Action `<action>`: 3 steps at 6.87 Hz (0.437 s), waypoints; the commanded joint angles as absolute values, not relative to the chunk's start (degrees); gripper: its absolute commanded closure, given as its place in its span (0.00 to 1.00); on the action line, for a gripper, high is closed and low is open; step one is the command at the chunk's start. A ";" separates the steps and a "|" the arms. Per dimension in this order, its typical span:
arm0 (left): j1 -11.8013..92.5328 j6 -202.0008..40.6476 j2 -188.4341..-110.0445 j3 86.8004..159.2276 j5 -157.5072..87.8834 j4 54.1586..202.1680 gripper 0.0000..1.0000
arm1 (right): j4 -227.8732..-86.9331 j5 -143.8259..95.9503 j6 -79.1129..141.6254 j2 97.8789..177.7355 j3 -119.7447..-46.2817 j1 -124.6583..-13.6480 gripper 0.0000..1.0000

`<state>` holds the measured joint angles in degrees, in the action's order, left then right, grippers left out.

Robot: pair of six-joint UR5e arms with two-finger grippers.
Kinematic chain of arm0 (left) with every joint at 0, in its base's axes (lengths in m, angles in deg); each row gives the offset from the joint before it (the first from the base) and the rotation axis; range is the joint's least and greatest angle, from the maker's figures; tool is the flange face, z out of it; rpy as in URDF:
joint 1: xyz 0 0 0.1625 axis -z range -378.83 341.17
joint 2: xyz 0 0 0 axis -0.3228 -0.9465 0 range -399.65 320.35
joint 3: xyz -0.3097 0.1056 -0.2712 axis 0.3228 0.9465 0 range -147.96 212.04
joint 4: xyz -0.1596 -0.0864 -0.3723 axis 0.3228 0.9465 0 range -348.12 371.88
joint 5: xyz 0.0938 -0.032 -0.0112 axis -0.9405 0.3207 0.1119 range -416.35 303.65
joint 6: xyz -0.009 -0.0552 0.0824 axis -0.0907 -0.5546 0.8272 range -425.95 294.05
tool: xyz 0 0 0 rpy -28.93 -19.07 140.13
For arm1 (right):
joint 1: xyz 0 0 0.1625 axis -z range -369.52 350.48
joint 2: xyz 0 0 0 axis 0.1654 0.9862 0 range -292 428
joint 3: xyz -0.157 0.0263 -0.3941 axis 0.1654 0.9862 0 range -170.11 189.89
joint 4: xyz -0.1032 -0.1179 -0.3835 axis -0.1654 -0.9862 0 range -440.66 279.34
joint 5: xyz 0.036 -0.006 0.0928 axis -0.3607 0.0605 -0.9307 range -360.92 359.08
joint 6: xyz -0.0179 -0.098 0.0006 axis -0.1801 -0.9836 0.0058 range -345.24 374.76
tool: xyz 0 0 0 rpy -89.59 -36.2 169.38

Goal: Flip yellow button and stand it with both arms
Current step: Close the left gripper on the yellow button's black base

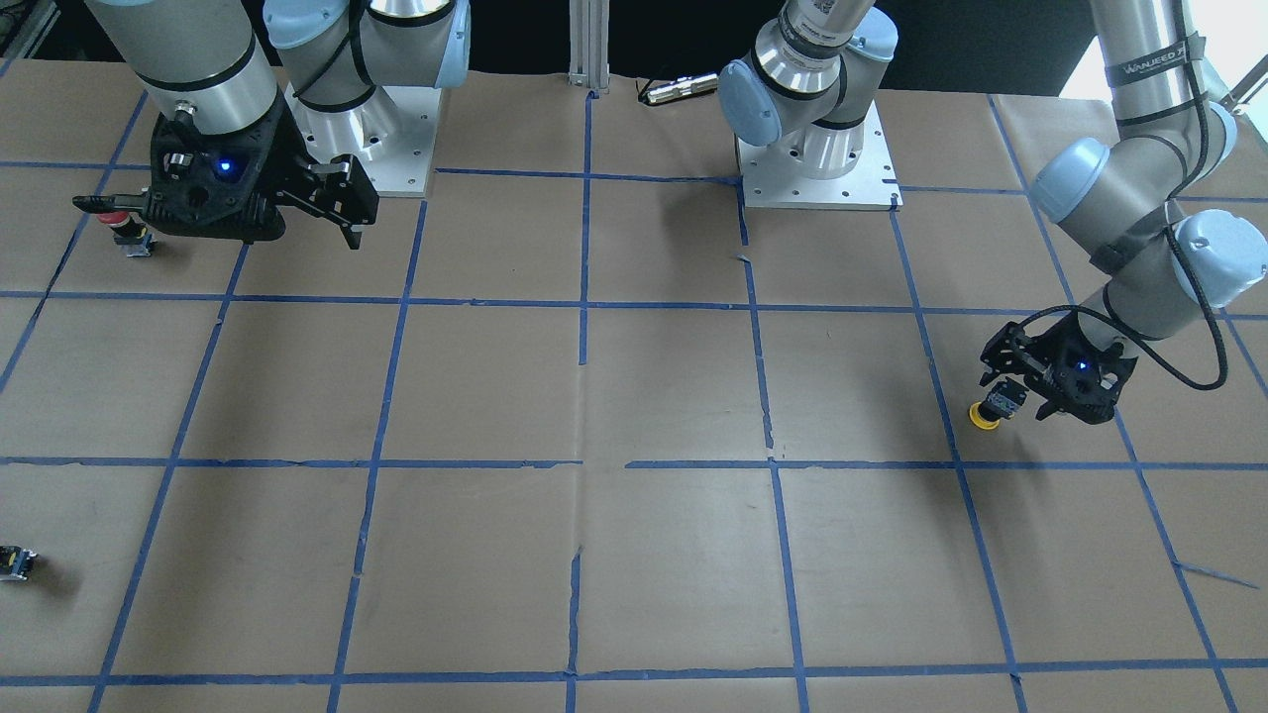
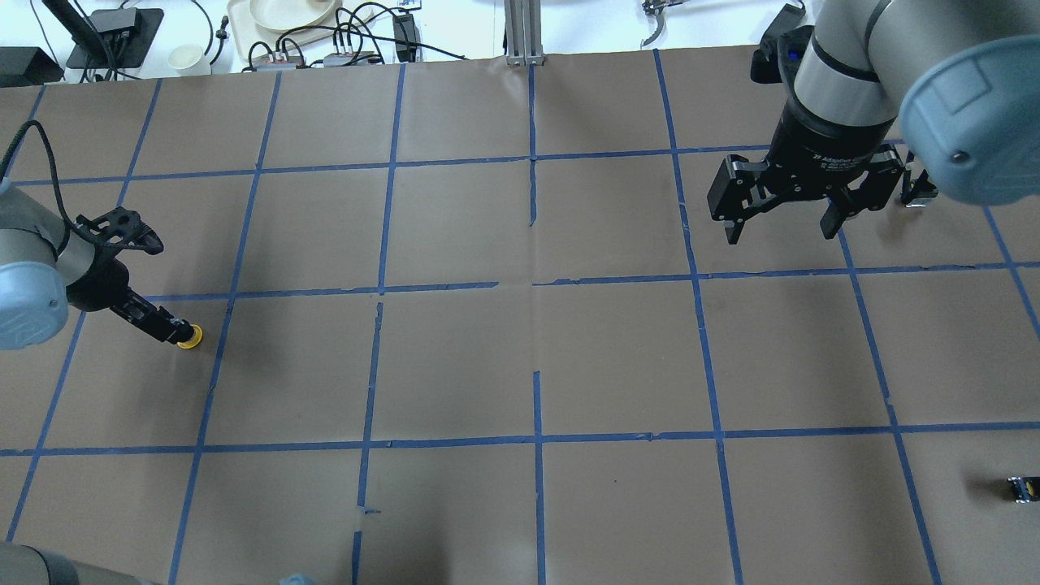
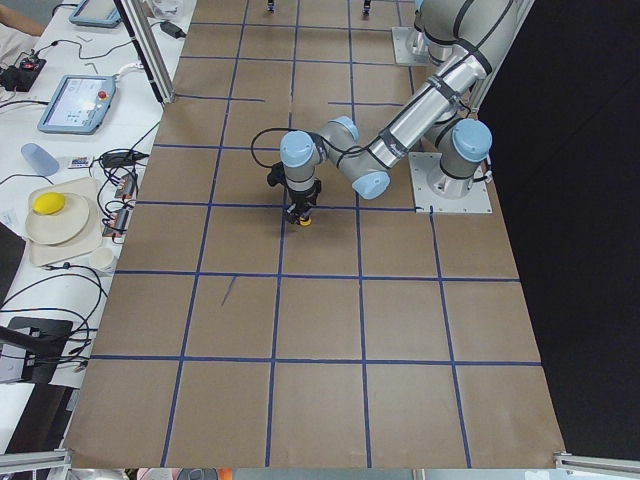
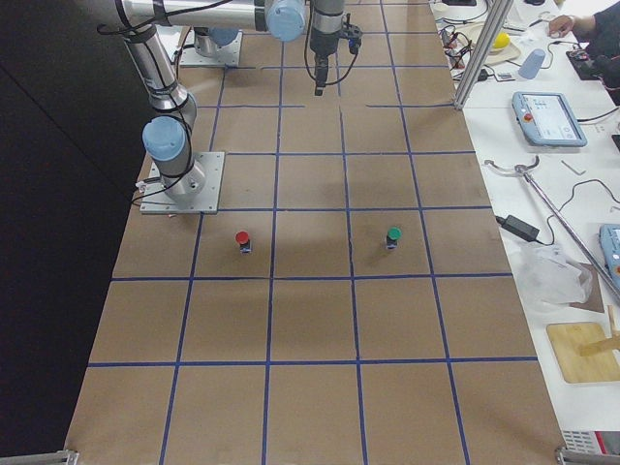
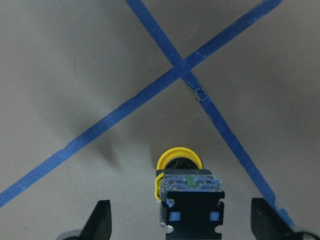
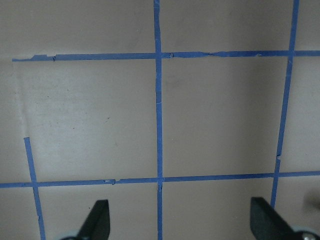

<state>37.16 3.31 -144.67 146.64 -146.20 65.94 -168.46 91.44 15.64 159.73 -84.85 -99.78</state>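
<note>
The yellow button (image 1: 991, 410) lies tipped over on the brown paper at the robot's left side. Its yellow cap points away from the wrist and its square base (image 5: 190, 200) faces the left wrist camera. It also shows in the overhead view (image 2: 189, 335). My left gripper (image 1: 1010, 396) is low over it and open. Its fingers (image 5: 102, 220) stand wide on either side of the button without touching it. My right gripper (image 2: 780, 234) hangs open and empty above the table on the robot's right. The right wrist view (image 6: 182, 222) shows only taped paper below it.
A red-capped button (image 1: 129, 236) stands partly under my right gripper. A tiny dark block with a yellow spot (image 2: 1022, 487) lies well inside the table's right side. The two arm bases (image 1: 817, 158) are bolted on the robot's side. Cables and dishes (image 2: 284, 16) lie beyond the far edge.
</note>
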 commanded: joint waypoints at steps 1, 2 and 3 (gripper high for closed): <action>37.51 3.31 -144.67 146.31 -146.17 65.94 0.57 | -168.20 91.28 14.85 159.50 -84.85 -99.61 0.00; 37.59 3.22 -144.24 146.04 -146.08 65.94 0.70 | -167.76 91.46 15.10 159.41 -84.85 -99.09 0.00; 37.77 3.22 -143.89 145.95 -145.12 65.94 0.79 | -168.54 91.89 15.11 159.23 -84.85 -99.08 0.00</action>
